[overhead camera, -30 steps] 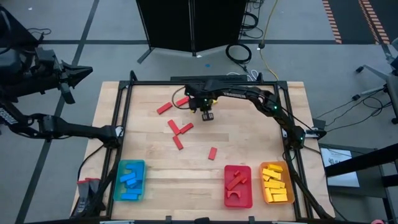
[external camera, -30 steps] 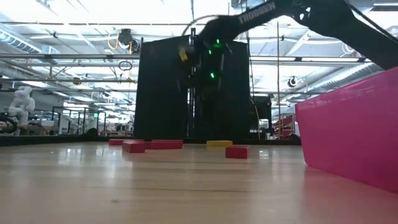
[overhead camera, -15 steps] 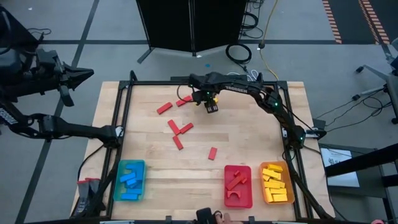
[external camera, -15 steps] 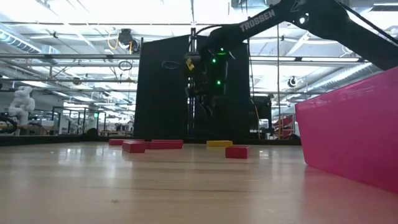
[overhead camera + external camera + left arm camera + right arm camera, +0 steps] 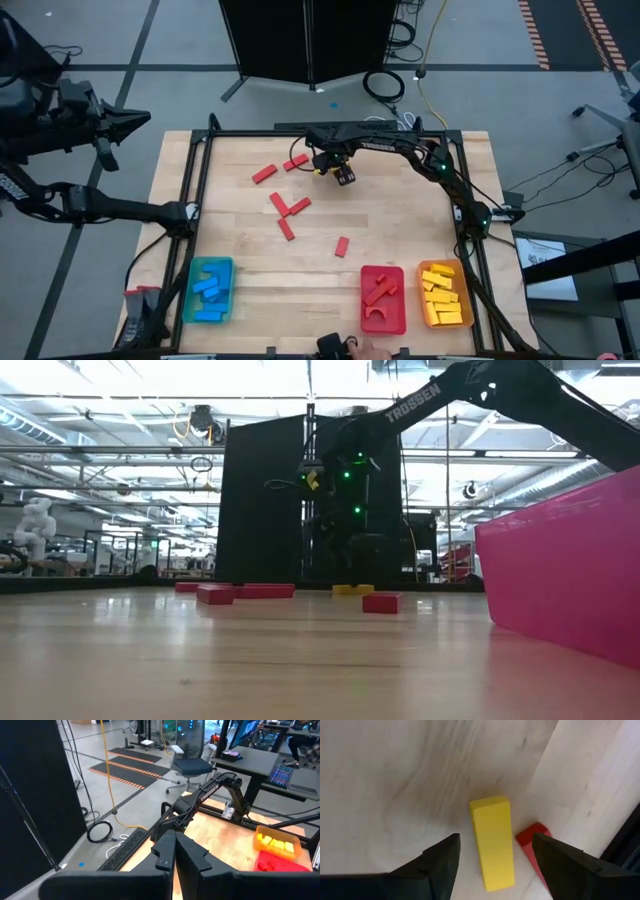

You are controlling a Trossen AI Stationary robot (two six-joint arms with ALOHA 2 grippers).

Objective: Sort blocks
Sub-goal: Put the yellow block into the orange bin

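R hand (image 5: 344, 177) is low over the far part of the desk (image 5: 400, 220), fingers (image 5: 440, 857) spread apart w/ nothing gripped. Yellow block (image 5: 492, 841) lies flat on the wood directly between the two fingers, not touching either as far as the wrist view shows. In the low view the same block (image 5: 352, 590) sits right under the hand (image 5: 350, 555), w/ the hand just above it.

Taking that yellow block as landmark: one red block (image 5: 534, 845) lies right beside it, touching or nearly so at one corner; can't tell which. Two more red blocks (image 5: 264, 174) lie to its left near the far edge. A loose cluster of three red blocks (image 5: 287, 207) sits nearer the camera and to the left, and a single red block (image 5: 342, 246) lies nearer still, approx straight toward the trays.

Along the near edge, well apart from the yellow block: blue tray (image 5: 193, 305) at left w/ blue blocks (image 5: 210, 291), red tray (image 5: 402, 295) w/ red blocks incl. an arch (image 5: 382, 319), and orange tray (image 5: 466, 296) beside it w/ yellow blocks (image 5: 441, 292).

L hand (image 5: 133, 118) is off the desk, beyond its far left corner, fingers shut together on nothing, parked well away from the yellow block.
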